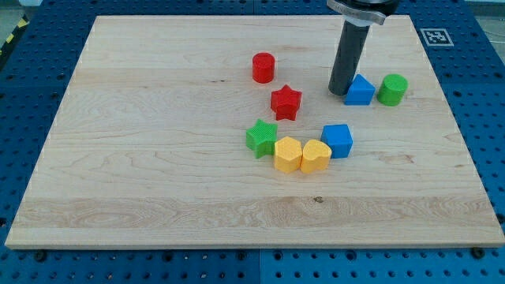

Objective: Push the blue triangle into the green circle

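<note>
The blue triangle (360,91) lies on the wooden board at the view's upper right. The green circle (392,89) stands just to its right, with a narrow gap between them. My tip (341,92) is down on the board right against the blue triangle's left side. The dark rod rises from it to the view's top edge.
A red circle (263,67) and a red star (286,102) lie left of my tip. Lower down, a green star (261,137), a yellow hexagon (288,154), a yellow heart (316,155) and a blue cube (338,140) form a row. The board's right edge (454,118) is near the green circle.
</note>
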Tool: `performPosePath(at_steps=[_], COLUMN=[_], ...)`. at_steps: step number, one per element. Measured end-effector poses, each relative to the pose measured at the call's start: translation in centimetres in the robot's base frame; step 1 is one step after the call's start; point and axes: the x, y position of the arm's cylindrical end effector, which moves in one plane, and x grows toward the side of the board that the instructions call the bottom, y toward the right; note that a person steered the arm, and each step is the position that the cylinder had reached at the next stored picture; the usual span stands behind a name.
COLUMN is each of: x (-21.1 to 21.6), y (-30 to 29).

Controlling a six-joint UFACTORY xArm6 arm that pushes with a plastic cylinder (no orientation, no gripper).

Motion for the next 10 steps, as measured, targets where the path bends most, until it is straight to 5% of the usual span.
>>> performPosePath(at_steps=[10], x=[0.1], y=[0.7])
